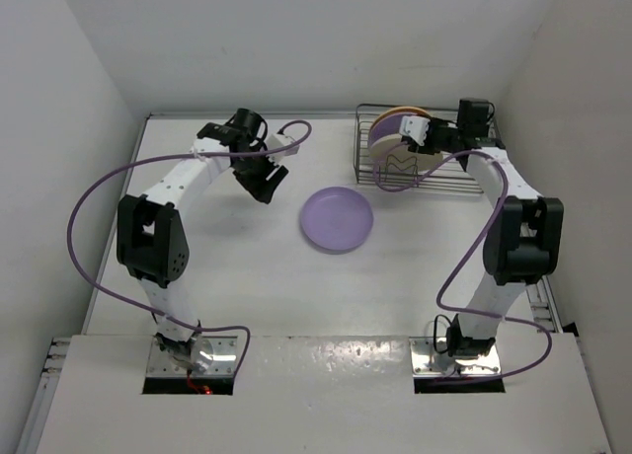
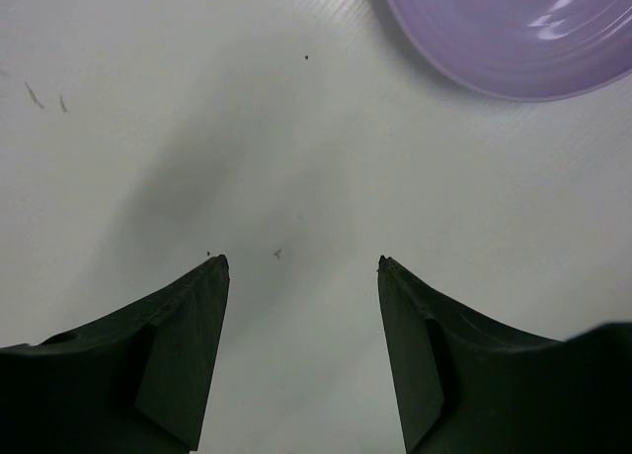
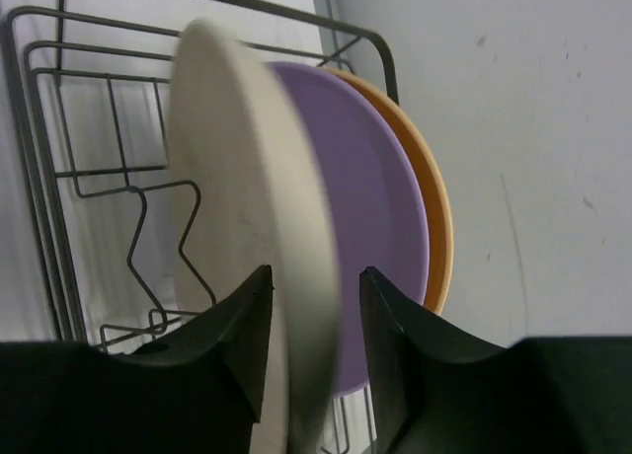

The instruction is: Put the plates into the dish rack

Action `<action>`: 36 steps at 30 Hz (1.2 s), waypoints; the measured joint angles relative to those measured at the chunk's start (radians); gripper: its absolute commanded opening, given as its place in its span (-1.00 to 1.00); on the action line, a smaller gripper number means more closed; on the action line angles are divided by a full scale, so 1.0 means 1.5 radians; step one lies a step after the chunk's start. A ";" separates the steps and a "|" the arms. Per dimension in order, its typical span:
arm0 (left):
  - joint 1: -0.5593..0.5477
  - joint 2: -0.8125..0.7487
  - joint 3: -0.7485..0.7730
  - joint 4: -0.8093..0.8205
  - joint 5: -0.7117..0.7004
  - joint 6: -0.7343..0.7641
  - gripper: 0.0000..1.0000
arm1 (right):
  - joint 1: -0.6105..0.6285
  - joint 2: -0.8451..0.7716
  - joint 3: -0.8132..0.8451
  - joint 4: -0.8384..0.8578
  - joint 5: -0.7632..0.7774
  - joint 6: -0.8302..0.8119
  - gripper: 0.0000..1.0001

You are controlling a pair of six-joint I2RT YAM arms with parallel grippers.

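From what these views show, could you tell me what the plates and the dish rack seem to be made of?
The lavender plate on the table looks like plastic or melamine, smooth with soft highlights; glazed ceramic cannot be ruled out. The dish rack looks like thin bent metal wire, silvery grey.

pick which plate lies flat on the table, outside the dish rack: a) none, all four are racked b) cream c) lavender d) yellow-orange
c: one lavender plate lies flat on the table, while the cream plate, the other lavender plate and the yellow-orange plate stand on edge in the dish rack.
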 measured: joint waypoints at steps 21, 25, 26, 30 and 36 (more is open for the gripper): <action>0.000 0.011 0.001 0.002 0.007 -0.005 0.33 | 0.138 -0.164 -0.154 0.382 0.209 0.556 0.60; 0.000 0.011 -0.002 0.007 0.008 -0.009 0.33 | 0.248 -0.205 -0.187 0.336 0.281 0.773 0.50; 0.000 0.011 -0.006 0.010 0.008 -0.010 0.33 | 0.274 -0.201 -0.214 0.326 0.307 0.827 0.47; 0.002 0.009 -0.027 0.017 0.008 -0.013 0.33 | 0.328 -0.140 -0.311 0.264 0.413 0.969 0.34; 0.006 0.002 -0.058 0.022 0.011 -0.018 0.33 | 0.340 -0.078 -0.350 0.140 0.538 1.065 0.13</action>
